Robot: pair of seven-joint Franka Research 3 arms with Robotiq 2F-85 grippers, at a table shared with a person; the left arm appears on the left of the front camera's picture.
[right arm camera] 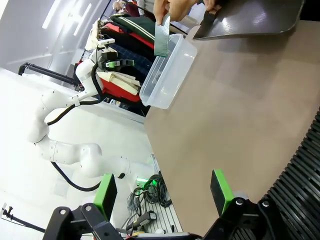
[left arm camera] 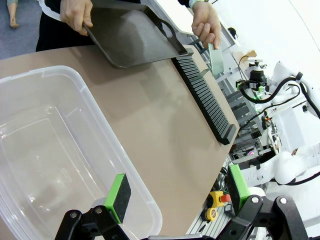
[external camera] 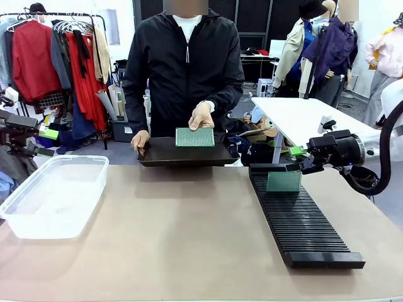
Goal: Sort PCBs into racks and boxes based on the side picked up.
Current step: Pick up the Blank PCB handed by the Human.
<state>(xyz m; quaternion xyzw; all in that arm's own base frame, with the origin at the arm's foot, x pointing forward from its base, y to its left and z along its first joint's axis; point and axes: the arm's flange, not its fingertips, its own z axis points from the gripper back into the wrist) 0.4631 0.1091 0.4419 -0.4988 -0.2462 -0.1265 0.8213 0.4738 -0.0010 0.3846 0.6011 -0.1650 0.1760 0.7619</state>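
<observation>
Okay, both grippers are empty on my end. My left gripper (left arm camera: 178, 192) has its fingers spread wide and hangs near the edge of the box (external camera: 44, 223), which sits on the left of the table (external camera: 189, 245). My right gripper (right arm camera: 164, 192) is also spread wide, holding nothing, just beside the far end of the rack (external camera: 302, 220). One PCB (external camera: 283, 181) stands upright in a far slot of the rack, close to that gripper. Across the table a person grips a dark tray (external camera: 182, 155) with one hand (external camera: 140, 139). Their other hand (external camera: 201, 116) holds a second PCB (external camera: 194, 136) at the tray.
</observation>
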